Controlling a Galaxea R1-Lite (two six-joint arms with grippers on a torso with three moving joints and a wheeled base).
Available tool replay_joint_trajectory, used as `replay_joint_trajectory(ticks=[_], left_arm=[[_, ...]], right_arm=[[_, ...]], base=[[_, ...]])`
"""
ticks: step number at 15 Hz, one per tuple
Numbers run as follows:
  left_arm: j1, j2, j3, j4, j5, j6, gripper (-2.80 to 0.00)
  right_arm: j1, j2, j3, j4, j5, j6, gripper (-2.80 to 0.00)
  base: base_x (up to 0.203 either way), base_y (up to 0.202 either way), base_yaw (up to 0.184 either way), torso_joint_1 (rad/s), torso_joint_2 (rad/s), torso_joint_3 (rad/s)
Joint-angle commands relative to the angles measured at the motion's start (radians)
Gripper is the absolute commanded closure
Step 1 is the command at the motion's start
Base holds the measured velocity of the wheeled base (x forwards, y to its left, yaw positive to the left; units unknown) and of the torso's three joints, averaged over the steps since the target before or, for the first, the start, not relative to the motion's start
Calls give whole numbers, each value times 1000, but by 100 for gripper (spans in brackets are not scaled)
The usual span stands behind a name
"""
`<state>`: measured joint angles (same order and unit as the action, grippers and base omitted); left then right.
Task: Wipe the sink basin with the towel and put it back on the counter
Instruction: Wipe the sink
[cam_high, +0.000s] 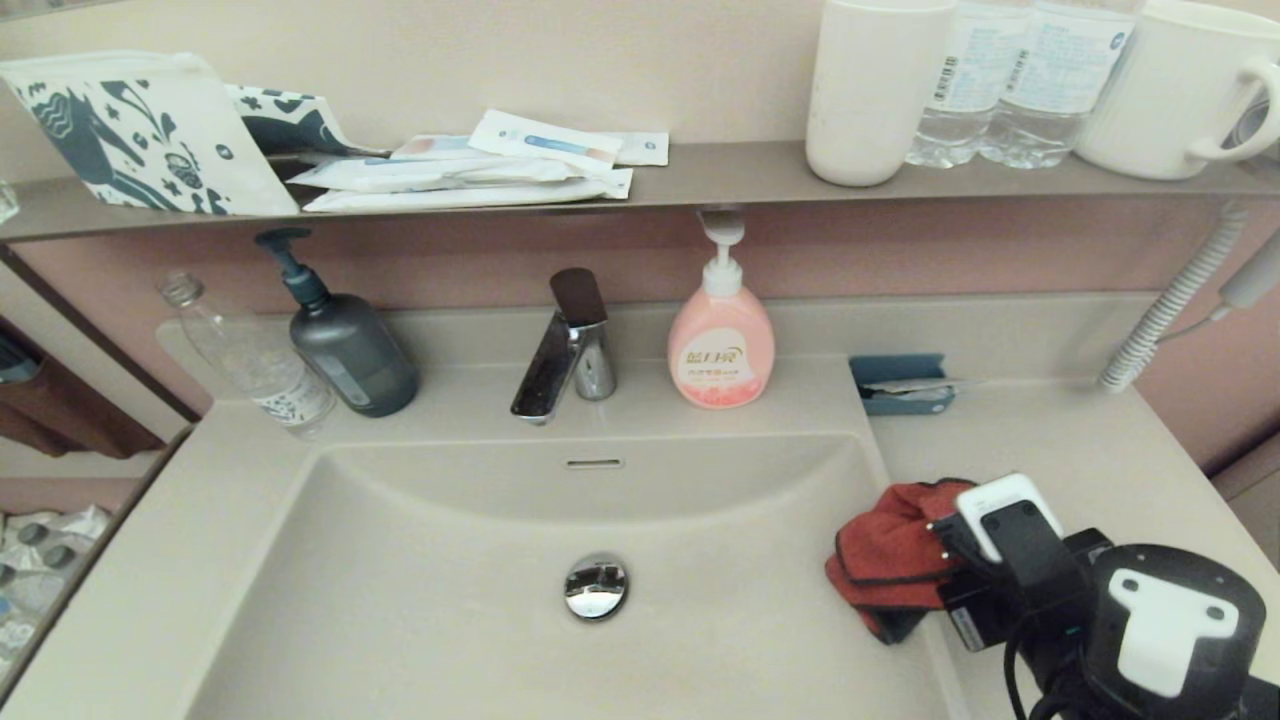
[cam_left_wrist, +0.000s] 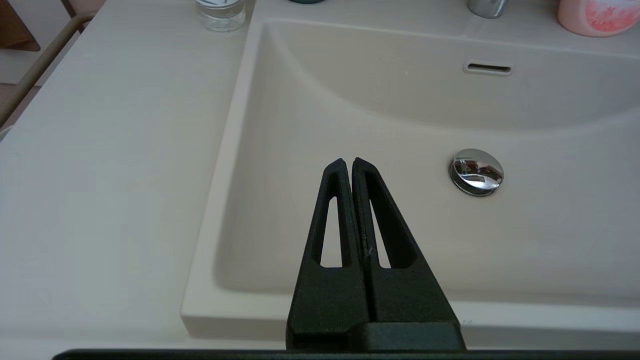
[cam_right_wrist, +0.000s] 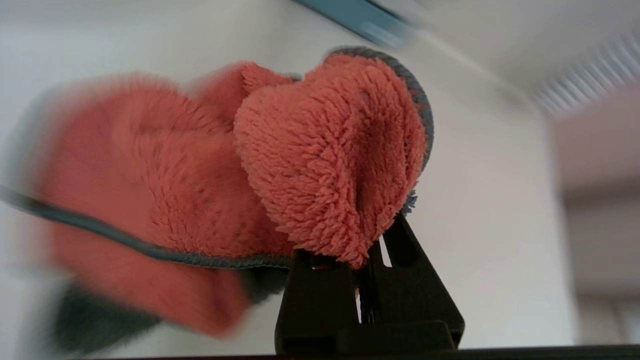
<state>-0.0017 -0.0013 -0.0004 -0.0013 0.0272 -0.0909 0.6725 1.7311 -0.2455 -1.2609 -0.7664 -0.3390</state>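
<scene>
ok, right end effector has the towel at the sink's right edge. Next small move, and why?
Probably swing it left and down into the sink basin. The right end effector is shut on the towel, which hangs over the basin's right rim, off the bottom. Nothing lies in the basin around the drain plug.

The small fluffy red-orange towel (cam_right_wrist: 320, 165) with a dark grey edge and reverse bunches up from the closed jaws, pinched between them, hanging over the right rim of the large beige rounded-corner sink basin (cam_high: 420, 600). The smooth beige counter (cam_high: 1090, 450) lies just beside the jaws.
</scene>
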Motion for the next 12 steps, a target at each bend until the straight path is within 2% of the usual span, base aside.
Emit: replay_joint_trajectory(ticks=[1,2,4,9,12], left_arm=[[0,1,0,0,0,-1,0],[0,1,0,0,0,-1,0],[0,1,0,0,0,-1,0],[0,1,0,0,0,-1,0],[0,1,0,0,0,-1,0]], right_arm=[[-117,27,-13,-8,-3,5,0],[-183,58,-31,-9,2,16,0],[-222,141,-88,-9,19,50,0],[-220,318,-293,-8,38,88,0],[-170,413,-393,-2,39,89,0]], base=[[0,0,0,0,0,0],[0,0,0,0,0,0],[0,0,0,0,0,0],[0,0,0,0,0,0],[0,0,0,0,0,0]])
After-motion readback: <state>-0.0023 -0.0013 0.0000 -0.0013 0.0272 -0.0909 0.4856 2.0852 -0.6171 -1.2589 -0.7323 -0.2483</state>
